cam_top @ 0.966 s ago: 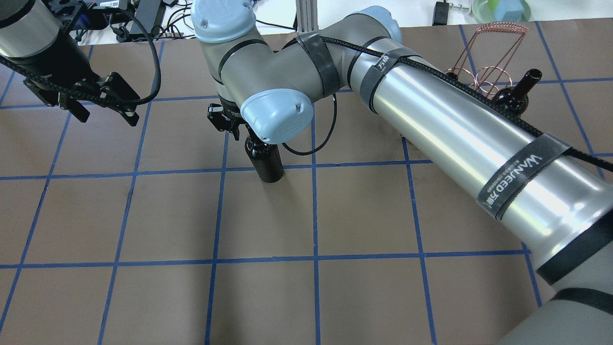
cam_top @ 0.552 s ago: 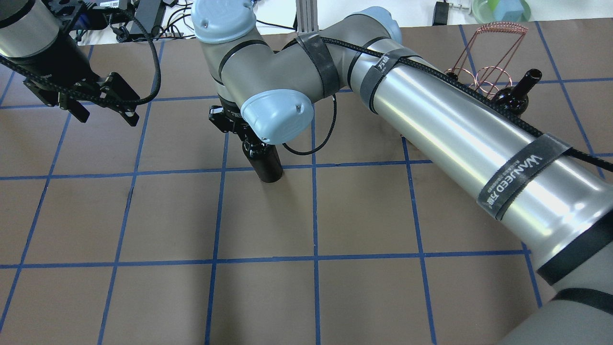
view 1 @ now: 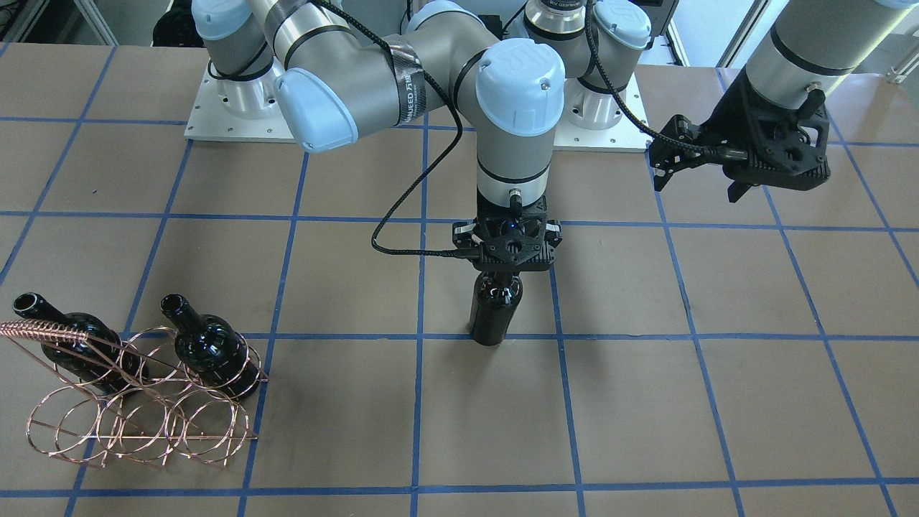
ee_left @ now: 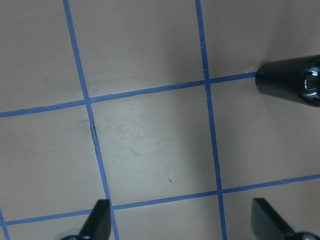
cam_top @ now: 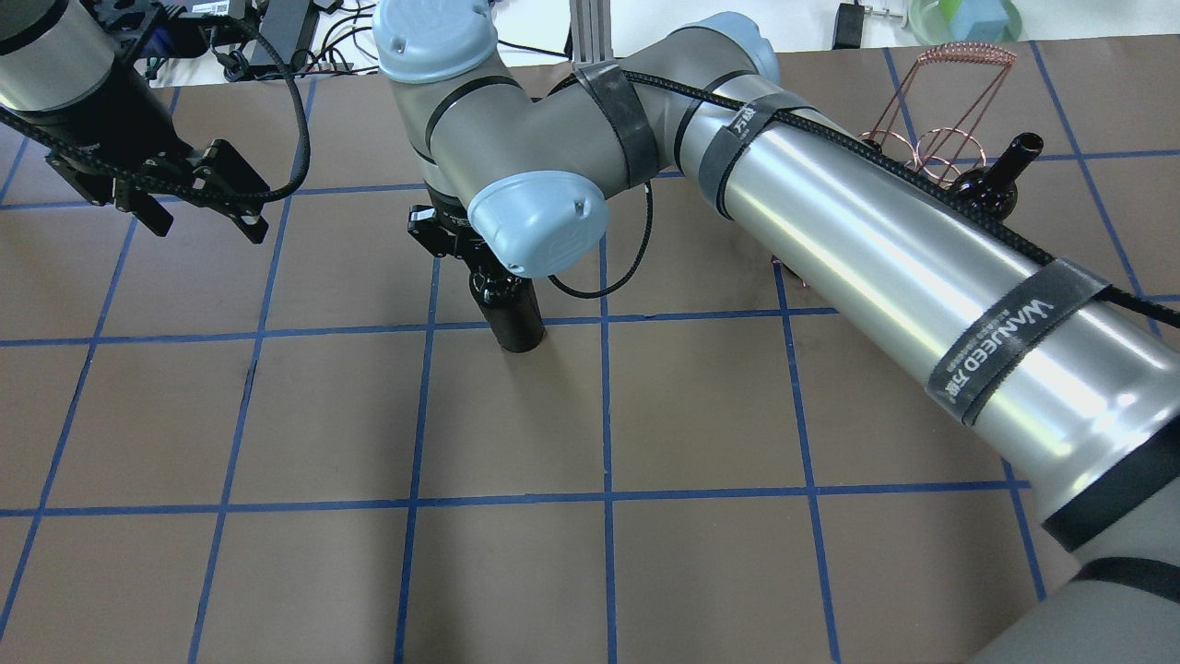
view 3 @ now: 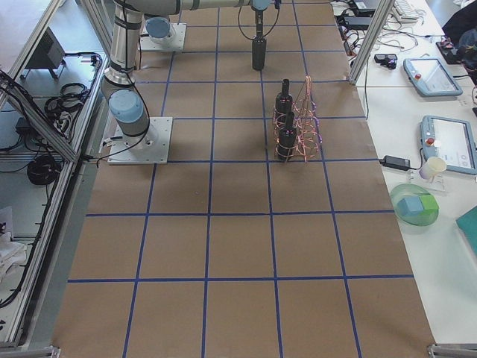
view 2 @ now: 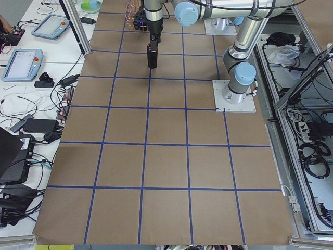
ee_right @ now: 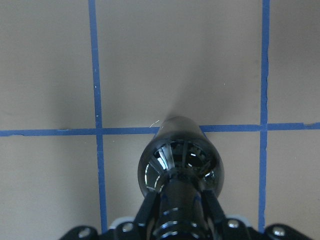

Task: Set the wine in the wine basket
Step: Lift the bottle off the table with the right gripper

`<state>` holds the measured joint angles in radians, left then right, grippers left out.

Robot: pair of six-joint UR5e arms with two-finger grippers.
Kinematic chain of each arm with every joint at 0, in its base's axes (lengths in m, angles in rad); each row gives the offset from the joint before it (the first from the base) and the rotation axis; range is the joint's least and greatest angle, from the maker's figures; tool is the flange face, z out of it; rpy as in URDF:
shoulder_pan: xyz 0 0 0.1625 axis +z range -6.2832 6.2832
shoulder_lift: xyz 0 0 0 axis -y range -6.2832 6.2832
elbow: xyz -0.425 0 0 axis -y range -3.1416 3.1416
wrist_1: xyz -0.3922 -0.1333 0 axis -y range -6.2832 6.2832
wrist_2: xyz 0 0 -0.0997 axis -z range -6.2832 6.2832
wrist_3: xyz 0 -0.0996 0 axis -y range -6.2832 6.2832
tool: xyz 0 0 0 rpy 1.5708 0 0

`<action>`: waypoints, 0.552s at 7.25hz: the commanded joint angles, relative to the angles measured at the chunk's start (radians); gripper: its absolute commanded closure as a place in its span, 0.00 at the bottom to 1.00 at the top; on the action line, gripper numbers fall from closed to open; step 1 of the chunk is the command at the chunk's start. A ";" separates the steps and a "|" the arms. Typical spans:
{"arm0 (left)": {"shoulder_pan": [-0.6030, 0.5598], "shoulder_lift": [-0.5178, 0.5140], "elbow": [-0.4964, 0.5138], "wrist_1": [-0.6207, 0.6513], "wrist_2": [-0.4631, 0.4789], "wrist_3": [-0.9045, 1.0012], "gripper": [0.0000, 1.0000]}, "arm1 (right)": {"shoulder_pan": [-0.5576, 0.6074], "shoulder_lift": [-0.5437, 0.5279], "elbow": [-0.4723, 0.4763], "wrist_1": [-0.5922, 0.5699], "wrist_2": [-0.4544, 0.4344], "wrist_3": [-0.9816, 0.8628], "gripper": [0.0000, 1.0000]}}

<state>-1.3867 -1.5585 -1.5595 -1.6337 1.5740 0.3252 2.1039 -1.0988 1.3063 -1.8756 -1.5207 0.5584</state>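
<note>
The wine bottle (view 1: 494, 312) is glossy near-black and stands upright on a blue tape line mid-table; it also shows in the overhead view (cam_top: 513, 314) and the left wrist view (ee_left: 290, 82). My right gripper (view 1: 507, 271) is shut on its neck from above, as the right wrist view (ee_right: 181, 210) shows. The copper wire wine basket (view 1: 136, 416) stands far off on my right side, also in the overhead view (cam_top: 949, 92). My left gripper (cam_top: 205, 224) is open and empty above bare table, apart from the bottle.
Two more dark bottles (view 1: 208, 348) (view 1: 72, 337) lie in the basket's rings, necks pointing up and back. The right arm's long silver link (cam_top: 885, 267) spans the overhead view's right half. Operator tables with tablets (view 3: 436, 142) lie beyond the mat's edge.
The right gripper has closed further over the bottle's top. The bottle's base stays where it was. The left arm has not moved.
</note>
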 commanded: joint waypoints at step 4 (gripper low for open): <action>0.000 -0.002 -0.001 0.002 0.000 0.002 0.00 | -0.004 -0.010 -0.002 0.021 -0.009 -0.048 1.00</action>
<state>-1.3867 -1.5590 -1.5601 -1.6333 1.5739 0.3255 2.1006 -1.1090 1.3040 -1.8553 -1.5357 0.5211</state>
